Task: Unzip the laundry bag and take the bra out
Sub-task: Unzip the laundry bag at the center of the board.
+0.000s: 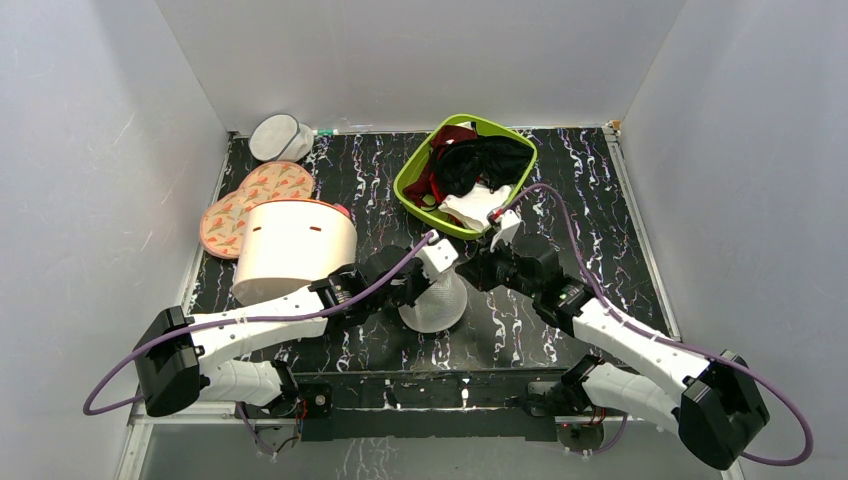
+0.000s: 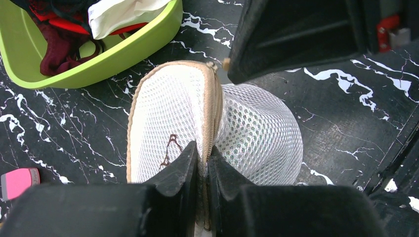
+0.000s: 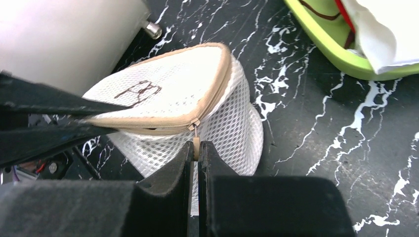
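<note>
The laundry bag [image 1: 432, 303], a small off-white mesh pouch with a tan zip, stands on the black marbled table between both arms. My left gripper [image 2: 203, 150] is shut on the bag's zipped rim seam [image 2: 213, 108]. In the top view it [image 1: 425, 283] reaches in from the left. My right gripper [image 3: 196, 145] is shut on the small tan zip pull [image 3: 196, 140] hanging from the slider. It [image 1: 463, 272] comes in from the right. The zip [image 3: 163, 123] looks closed. The bra does not show; the mesh hides what is inside.
A lime green basket [image 1: 415, 165] of dark and white clothes stands just behind the bag. A large cream cylinder [image 1: 295, 245] lies close on the left, with two peach patterned oval pads [image 1: 255, 195] and a greyer mesh pouch [image 1: 278, 138] behind it. White walls enclose the table.
</note>
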Robot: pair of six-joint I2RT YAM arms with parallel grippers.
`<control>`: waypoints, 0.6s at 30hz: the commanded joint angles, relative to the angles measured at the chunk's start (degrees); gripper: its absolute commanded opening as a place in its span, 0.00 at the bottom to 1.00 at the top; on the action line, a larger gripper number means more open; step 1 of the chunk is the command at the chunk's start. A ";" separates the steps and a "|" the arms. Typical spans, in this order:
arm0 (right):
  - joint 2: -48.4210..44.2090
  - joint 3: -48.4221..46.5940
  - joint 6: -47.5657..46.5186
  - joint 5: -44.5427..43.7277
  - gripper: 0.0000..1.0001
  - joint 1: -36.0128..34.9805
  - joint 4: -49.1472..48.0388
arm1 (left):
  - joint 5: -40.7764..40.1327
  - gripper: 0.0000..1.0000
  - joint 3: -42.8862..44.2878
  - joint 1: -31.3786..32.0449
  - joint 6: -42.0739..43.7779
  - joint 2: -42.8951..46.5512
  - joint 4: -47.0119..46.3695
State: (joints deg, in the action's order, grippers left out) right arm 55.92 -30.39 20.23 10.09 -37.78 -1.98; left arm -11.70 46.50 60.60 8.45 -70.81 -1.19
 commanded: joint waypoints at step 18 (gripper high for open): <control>-5.99 1.35 -1.96 27.80 0.00 5.04 -9.52 | -2.44 0.47 2.17 -0.13 1.18 3.42 0.72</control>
State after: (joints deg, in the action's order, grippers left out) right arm 50.52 -29.93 17.74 32.05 -32.51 -4.40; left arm -16.21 48.18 60.60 9.13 -71.44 0.64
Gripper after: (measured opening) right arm 0.029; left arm 0.346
